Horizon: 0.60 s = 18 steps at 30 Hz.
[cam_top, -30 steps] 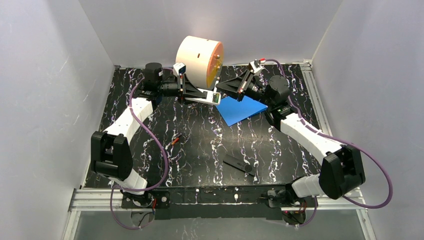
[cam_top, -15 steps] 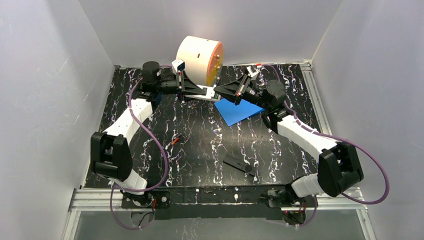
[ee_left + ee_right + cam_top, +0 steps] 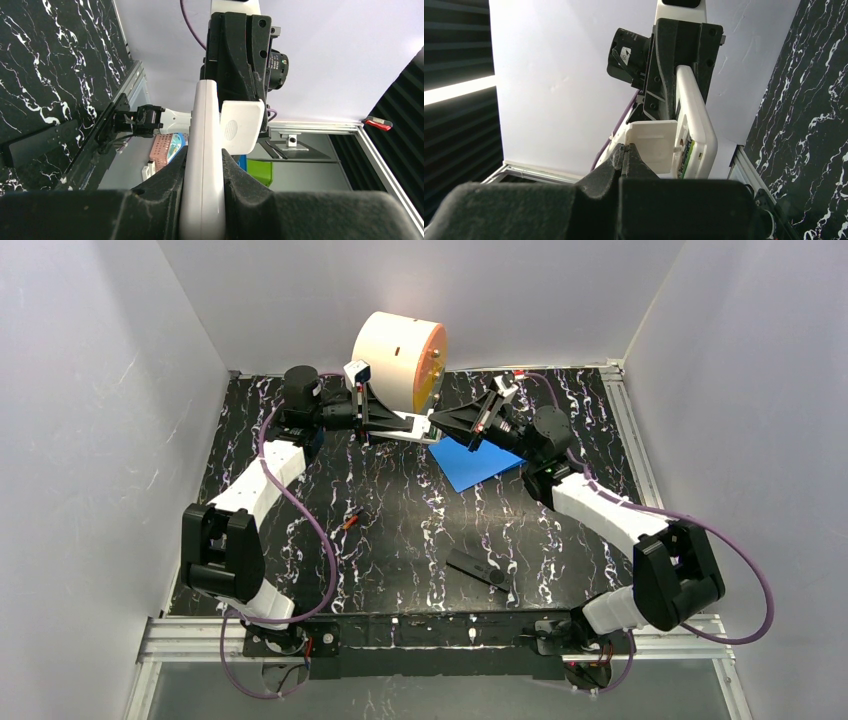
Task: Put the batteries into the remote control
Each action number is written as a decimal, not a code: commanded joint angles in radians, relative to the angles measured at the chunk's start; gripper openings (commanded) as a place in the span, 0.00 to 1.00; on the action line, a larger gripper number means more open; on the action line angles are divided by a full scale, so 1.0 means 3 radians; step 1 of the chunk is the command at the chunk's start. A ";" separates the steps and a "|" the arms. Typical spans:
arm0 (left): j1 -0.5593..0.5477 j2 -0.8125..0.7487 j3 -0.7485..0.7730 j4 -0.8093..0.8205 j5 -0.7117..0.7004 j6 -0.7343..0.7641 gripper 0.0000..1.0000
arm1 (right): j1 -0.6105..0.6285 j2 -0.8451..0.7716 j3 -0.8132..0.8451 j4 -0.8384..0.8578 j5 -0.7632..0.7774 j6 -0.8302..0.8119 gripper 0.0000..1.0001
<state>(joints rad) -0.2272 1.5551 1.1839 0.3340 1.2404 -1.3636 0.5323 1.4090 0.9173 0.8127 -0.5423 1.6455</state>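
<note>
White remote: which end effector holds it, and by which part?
The left end effector holds the white remote, clamped by its front and back faces. The right end effector is shut, tips at the open battery cover; a grip there cannot be told.

White remote (image 3: 202,165) edge-on betw. jaws, its batt. cover (image 3: 241,125) ajar.
</note>
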 commanded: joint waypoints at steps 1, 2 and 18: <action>0.0006 -0.0209 -0.0015 0.0154 0.0146 -0.0058 0.00 | 0.0017 0.0008 -0.0066 0.0252 0.0074 0.0027 0.01; 0.0008 -0.0213 -0.0014 0.0159 0.0150 -0.0060 0.00 | 0.0020 0.0006 -0.0079 0.0264 0.0086 0.0034 0.01; 0.0006 -0.0249 -0.0049 0.0249 0.0160 -0.0121 0.00 | 0.0019 0.0014 -0.0314 0.0466 0.0174 0.0135 0.01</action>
<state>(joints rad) -0.2253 1.5539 1.1671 0.3626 1.2423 -1.3800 0.5323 1.4113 0.8452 0.9180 -0.4984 1.6924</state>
